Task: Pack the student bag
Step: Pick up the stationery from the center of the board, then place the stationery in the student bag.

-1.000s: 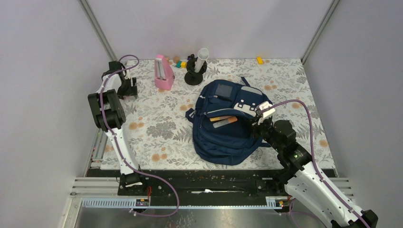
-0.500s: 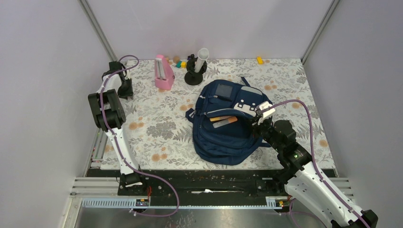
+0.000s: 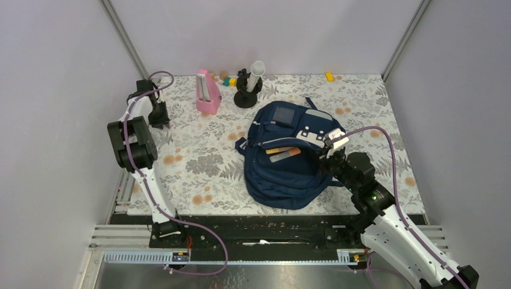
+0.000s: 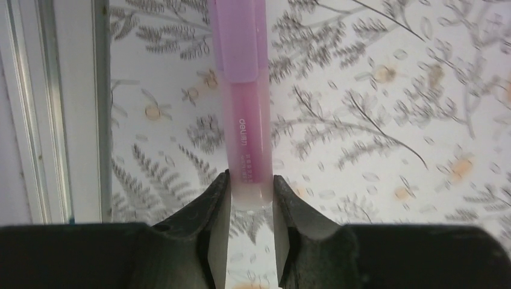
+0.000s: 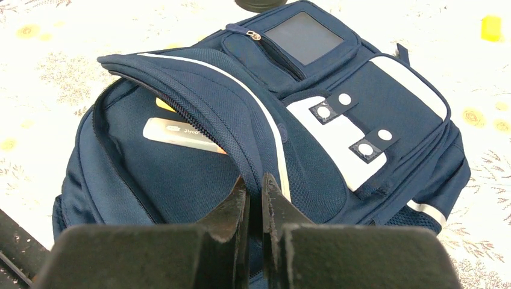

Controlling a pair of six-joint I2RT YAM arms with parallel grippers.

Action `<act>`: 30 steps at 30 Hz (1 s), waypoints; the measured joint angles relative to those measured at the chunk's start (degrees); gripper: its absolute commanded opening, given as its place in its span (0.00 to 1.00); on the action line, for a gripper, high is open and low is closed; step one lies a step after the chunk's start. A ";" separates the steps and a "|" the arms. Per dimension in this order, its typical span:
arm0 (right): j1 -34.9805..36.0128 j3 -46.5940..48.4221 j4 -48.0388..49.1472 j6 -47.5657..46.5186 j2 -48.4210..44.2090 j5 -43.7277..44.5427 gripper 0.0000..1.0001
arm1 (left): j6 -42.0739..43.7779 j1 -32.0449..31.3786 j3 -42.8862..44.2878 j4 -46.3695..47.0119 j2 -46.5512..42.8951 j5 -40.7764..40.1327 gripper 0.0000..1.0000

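Two wrist cameras show details that the top camera does not. Nearest to the bases, the right gripper (image 5: 254, 188) has its jaws almost fully together on the edge of the bag's (image 5: 337, 120) raised top flap, with only the fabric between them. From above this grip is hidden under the wrist, and only the right gripper (image 3: 328, 158) touching the bag's right side can be seen.

The bag (image 3: 289, 162) lies front up on the flowered cloth (image 3: 199, 162), a little right of the middle of the table. It is navy blue with white patches carrying round studs, a thin light stripe along the flap and a grey square on the front pocket. Its main compartment is open, and inside lie a pale flat case (image 5: 181, 133) and something yellow (image 5: 164, 105), partly under the flap.

At the far left edge, the left gripper (image 4: 249, 188) is clamped on the end of a pink marker (image 4: 241, 90), which points away from it above the cloth. The top view does not show the marker.

Along the far edge stand a pink box (image 3: 206, 93), a black stand (image 3: 247, 96) with a white tube, and a small yellow block (image 3: 329, 76).
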 measured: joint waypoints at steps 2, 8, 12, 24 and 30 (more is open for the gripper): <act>0.00 -0.24 0.35 0.17 0.02 -0.13 0.00 | -1.38 -0.02 -2.27 -0.22 -3.17 0.87 0.09; -0.07 -0.57 1.60 0.63 0.52 -0.96 0.00 | -5.90 -2.10 -11.21 0.07 -14.60 2.05 0.08; -0.09 -0.59 1.62 0.66 0.52 -1.33 0.00 | -9.35 -7.32 -16.00 0.31 -19.54 1.75 0.09; -0.11 -0.59 1.55 0.63 0.26 -1.40 0.00 | -23.89 -32.68 -44.68 7.67 -47.65 1.18 0.09; -0.11 -0.59 1.64 0.63 1.11 -1.40 0.00 | -30.27 -42.97 -56.85 10.19 -63.67 1.09 0.09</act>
